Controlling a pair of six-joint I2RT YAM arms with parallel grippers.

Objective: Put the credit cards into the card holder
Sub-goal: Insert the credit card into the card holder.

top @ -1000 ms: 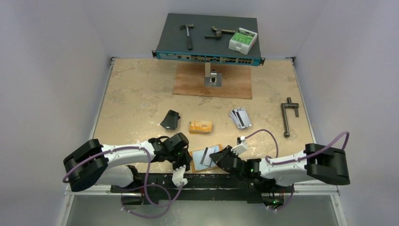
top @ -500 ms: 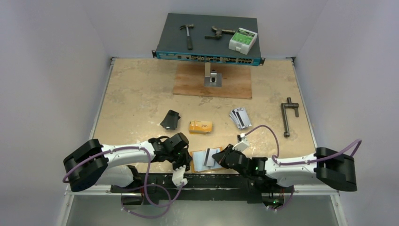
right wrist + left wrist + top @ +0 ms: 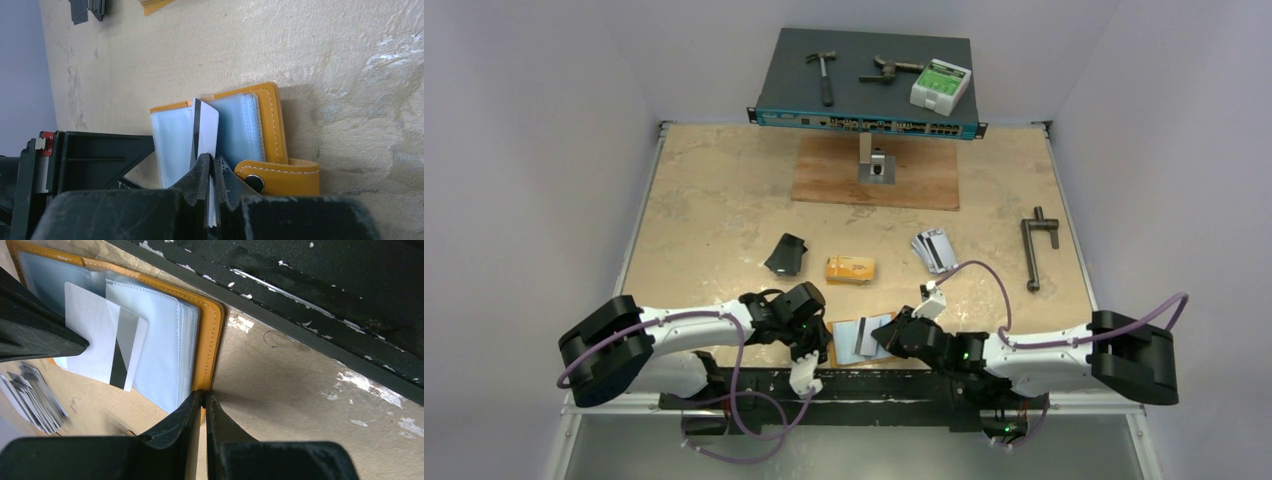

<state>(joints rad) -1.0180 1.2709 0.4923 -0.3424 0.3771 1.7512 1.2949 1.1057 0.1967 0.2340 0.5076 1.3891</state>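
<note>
Worktop (image 3: 724, 200): carries the card holder (image 3: 212, 335), lying open at the near edge with its sleeves up.
Card holder: I judge it soft and floppy, with slick sleeves; best pinned by the stitched border.
Card (image 3: 102, 335): thin, stiff, slippery; take it by a short end. It lies slanted over the sleeves; I cannot tell whether its tip is in one.
Left fingers (image 3: 175, 432): clamped on the holder's orange border.
Right fingers (image 3: 192, 182): clamped on the card's long edge.

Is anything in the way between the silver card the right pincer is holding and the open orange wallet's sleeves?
Nothing visible. The silver-grey plastic card with a black stripe, pinched in the right pincer, lies against the clear sleeves of the open orange leather-like wallet. The left pincer clamps the wallet's edge, clear of the card.
</note>
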